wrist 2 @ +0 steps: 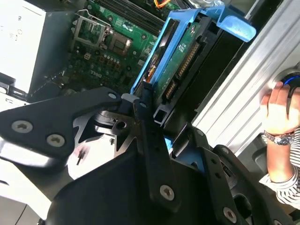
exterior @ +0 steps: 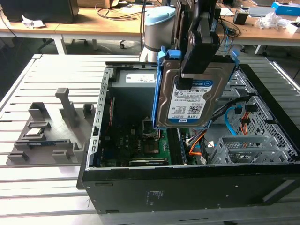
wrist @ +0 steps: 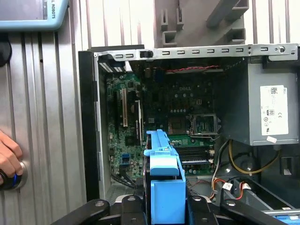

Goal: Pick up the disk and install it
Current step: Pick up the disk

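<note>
The disk [exterior: 187,101], silver with a white-and-blue label and bright blue rails, hangs upright above the open computer case [exterior: 187,187]. My gripper [exterior: 190,77] comes down from above and is shut on the disk's upper part. In the second wrist view the disk [wrist 2: 180,51] shows its green circuit side between blue rails, held by my gripper [wrist 2: 157,117]. In the first wrist view the disk's blue edge [wrist: 161,183] rises from my gripper [wrist: 159,208], over the motherboard [wrist: 183,112].
A grey drive cage [exterior: 248,147] sits in the case at the exterior view's right, among orange and blue cables. A grey fixture [exterior: 51,136] stands on the slatted table at the left. A person's hand [wrist: 7,157] rests on a button beside the case.
</note>
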Motion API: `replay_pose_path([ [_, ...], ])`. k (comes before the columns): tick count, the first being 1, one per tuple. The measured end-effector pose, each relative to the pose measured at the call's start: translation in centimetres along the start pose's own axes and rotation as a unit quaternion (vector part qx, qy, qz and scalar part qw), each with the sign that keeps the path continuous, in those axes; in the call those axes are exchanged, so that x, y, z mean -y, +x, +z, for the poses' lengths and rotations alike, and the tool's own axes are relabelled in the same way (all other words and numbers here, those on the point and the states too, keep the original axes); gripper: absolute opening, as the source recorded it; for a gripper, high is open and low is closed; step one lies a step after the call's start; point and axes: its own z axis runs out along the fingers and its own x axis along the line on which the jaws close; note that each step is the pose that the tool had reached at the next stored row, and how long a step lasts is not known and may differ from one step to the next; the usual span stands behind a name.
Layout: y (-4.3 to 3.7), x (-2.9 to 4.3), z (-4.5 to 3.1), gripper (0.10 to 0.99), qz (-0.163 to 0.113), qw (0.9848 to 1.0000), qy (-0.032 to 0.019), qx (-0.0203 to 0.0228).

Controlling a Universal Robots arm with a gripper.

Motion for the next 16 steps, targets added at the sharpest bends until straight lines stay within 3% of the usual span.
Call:
replay_pose_path([
  [5, 1.51, 0.08, 0.11, 0.365, 0.0, 1.0, 0.0, 0.0],
  [14, 3.49, 0.2, 0.2, 0.365, 0.0, 1.0, 0.0, 0.0002],
  [16, 3.46, 0.91, 0.21, 0.365, 0.0, 1.0, 0.0, 0.0001],
])
